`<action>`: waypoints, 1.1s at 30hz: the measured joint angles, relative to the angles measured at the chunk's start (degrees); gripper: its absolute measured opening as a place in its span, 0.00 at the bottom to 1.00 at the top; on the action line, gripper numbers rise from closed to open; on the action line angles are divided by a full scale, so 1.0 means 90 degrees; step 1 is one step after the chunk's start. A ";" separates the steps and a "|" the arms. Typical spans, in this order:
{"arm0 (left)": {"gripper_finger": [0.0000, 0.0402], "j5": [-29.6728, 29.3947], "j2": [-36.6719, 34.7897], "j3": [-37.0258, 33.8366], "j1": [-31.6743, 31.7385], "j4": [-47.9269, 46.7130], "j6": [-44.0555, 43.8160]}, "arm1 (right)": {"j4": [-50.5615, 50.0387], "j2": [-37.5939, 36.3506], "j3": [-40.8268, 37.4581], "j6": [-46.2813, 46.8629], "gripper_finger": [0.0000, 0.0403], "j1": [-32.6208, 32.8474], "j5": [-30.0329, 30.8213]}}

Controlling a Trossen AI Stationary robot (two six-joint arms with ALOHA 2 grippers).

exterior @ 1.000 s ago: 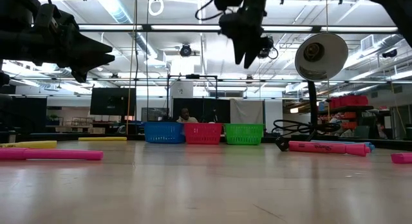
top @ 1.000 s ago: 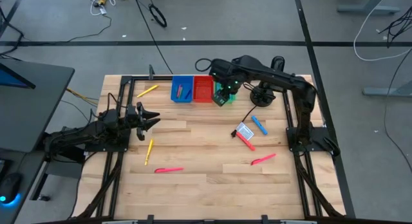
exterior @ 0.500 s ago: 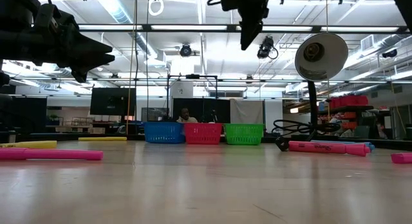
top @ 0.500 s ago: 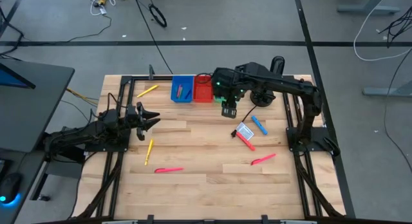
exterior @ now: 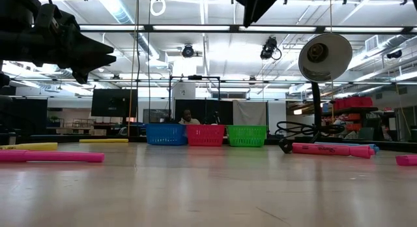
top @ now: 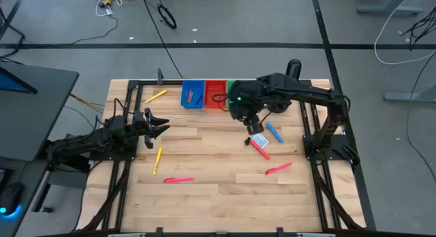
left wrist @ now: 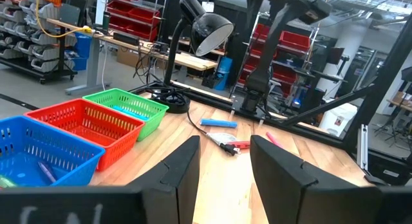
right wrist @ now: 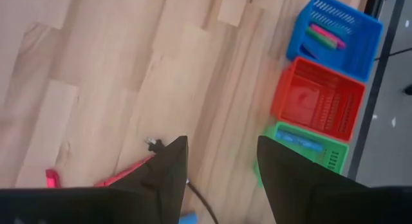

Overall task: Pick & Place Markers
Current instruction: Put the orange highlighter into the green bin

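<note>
Loose markers lie flat on the table: two yellow (top: 155,96) (top: 158,159), two pink (top: 178,180) (top: 278,169), one red (top: 259,149) and one blue (top: 274,133). More markers (right wrist: 328,36) lie in the blue bin (top: 193,94). My right gripper (top: 251,124) (right wrist: 219,179) hangs open above the table, just off the bins and beside the red and blue markers, touching nothing. My left gripper (top: 161,124) (left wrist: 225,161) waits open in the air at the table's left, above the lower yellow marker.
Blue, red (top: 214,92) and green (right wrist: 302,143) bins stand in a row at the far edge. A small white-and-blue card (top: 259,138) with a cable lies between the red and blue markers. A desk lamp (exterior: 324,57) stands at the far right. Bare wood fills the table's middle.
My right gripper has moved from over the green bin toward the near edge and a little to the right, ending beside the card and the red and blue markers. In the low view it has slid up almost out of the picture. The markers have stayed put.
</note>
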 joint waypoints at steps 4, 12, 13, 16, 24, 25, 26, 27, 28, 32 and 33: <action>0.35 0.0002 0.0001 -0.0001 0.0000 0.0000 0.0000 | 0.0017 -0.0109 -0.0030 0.0046 0.47 0.0086 -0.0001; 0.35 0.0002 0.0001 0.0000 -0.0001 0.0000 0.0000 | 0.0611 -0.0911 -0.1701 0.2325 0.47 0.0157 -0.0040; 0.35 0.0002 0.0000 0.0000 0.0000 0.0000 0.0000 | 0.0688 -0.1020 -0.1962 0.2526 0.47 0.0157 -0.0058; 0.35 0.0002 0.0000 0.0000 0.0000 0.0000 0.0000 | 0.0909 -0.1340 -0.2707 0.3017 0.47 0.0157 -0.0058; 0.35 0.0002 0.0002 0.0000 0.0000 0.0000 0.0000 | 0.1475 -0.1681 -0.4143 0.4860 0.47 0.0155 -0.0199; 0.35 0.0000 0.0000 0.0000 0.0000 0.0000 -0.0002 | 0.1525 -0.1681 -0.4272 0.5046 0.47 0.0152 -0.0331; 0.35 0.0002 0.0000 0.0000 0.0000 0.0000 0.0000 | 0.1577 -0.1681 -0.4392 0.5211 0.47 0.0155 -0.0451; 0.35 0.0002 0.0001 0.0000 -0.0001 0.0000 -0.0002 | 0.1665 -0.1681 -0.4519 0.5344 0.47 0.0160 -0.0552; 0.35 0.0002 0.0000 -0.0001 0.0000 0.0000 -0.0001 | 0.1771 -0.1681 -0.4644 0.5474 0.47 0.0181 -0.0631; 0.35 0.0002 0.0000 -0.0001 -0.0001 0.0000 -0.0001 | 0.2090 -0.1681 -0.5018 0.5803 0.47 0.0284 -0.0844; 0.35 0.0002 0.0000 -0.0002 0.0000 0.0000 0.0000 | 0.2177 -0.1680 -0.5103 0.5856 0.47 0.0310 -0.0882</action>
